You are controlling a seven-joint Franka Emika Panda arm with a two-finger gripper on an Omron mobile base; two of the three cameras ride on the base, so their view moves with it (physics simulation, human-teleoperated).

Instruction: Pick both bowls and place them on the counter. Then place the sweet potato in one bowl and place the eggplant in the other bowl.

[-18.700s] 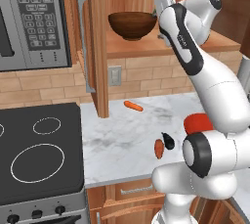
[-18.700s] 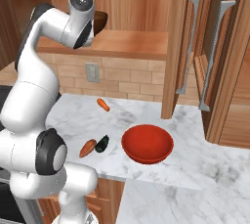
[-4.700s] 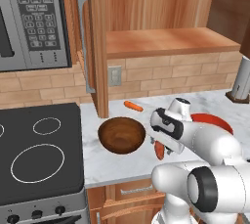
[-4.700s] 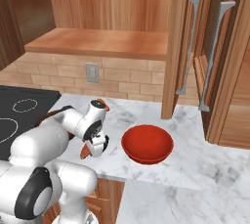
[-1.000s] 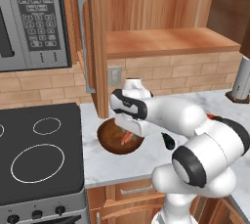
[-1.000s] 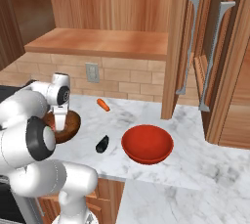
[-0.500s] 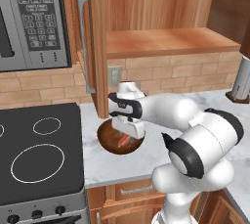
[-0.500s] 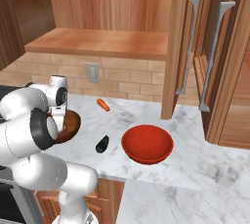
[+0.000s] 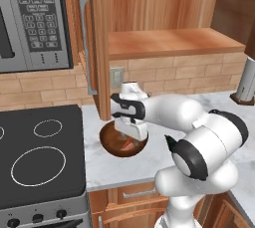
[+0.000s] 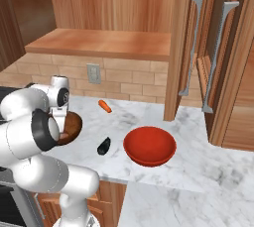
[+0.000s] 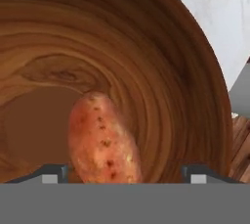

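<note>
1. Your fingers [image 11: 124, 174] stand wide, gripping nothing; the stubby orange-red sweet potato [image 11: 103, 142] lies between them inside the dark brown wooden bowl [image 9: 122, 142] at the bench's [image 10: 198, 164] stove-side edge.
2. Lift clear, then fetch the glossy purple-black eggplant [image 10: 103, 145] beside the glossy red bowl [image 10: 149, 145], mid-bench.

Base views flank the counter [image 10: 163, 169]; hand view close inside wooden bowl [image 11: 161, 61]

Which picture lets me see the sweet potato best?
The hand view: the sweet potato looms large, lying inside the brown bowl between the open fingertips. In the left base view the gripper covers the bowl's inside; in the right base view the arm blocks most of the bowl.
</note>
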